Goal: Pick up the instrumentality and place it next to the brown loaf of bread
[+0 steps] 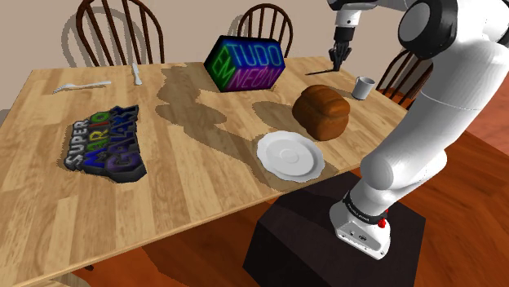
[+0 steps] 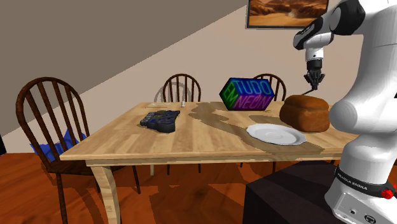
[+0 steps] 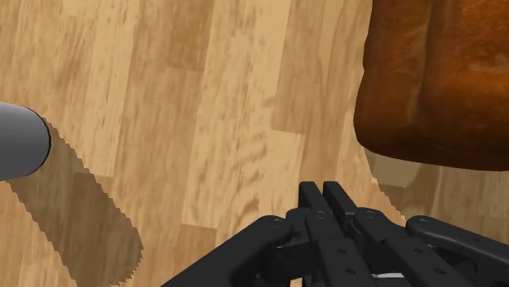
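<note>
The brown loaf of bread (image 1: pixel 322 110) (image 2: pixel 305 113) (image 3: pixel 440 81) lies on the wooden table (image 1: pixel 204 147) at the shoulder view's right. My black gripper (image 1: pixel 337 59) (image 2: pixel 313 81) (image 3: pixel 322 196) hangs above the table behind the loaf, between it and a grey cup (image 1: pixel 365 86) (image 3: pixel 20 143). Its fingers hold a thin utensil between them. Two pale utensils, a fork-like one (image 1: pixel 81 85) and a short one (image 1: pixel 137 73), lie at the table's far left, well away from the gripper.
A white plate (image 1: pixel 287 153) (image 2: pixel 275 133) sits in front of the loaf. A neon-lettered box (image 1: pixel 245 63) (image 2: pixel 247 94) stands at the back. A dark game case (image 1: pixel 106 145) (image 2: pixel 160 119) lies at the left. Wooden chairs (image 1: pixel 118 28) ring the table.
</note>
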You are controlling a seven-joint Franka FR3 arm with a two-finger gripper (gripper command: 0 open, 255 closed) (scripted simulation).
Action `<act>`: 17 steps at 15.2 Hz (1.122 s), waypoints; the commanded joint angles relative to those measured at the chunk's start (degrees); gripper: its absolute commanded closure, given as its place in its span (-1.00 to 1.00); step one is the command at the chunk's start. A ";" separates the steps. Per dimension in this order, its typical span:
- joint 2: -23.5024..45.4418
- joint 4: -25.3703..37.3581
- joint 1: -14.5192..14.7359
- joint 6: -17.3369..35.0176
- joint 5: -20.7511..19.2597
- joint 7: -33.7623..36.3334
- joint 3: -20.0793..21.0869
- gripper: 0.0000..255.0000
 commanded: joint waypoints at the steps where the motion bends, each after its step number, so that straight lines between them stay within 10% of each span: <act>1: 0.05 -1.54 -0.02 1.63 0.01 0.08 -0.01 1.00; 17: 1.99 -11.48 -0.15 13.41 0.43 0.72 0.07 1.00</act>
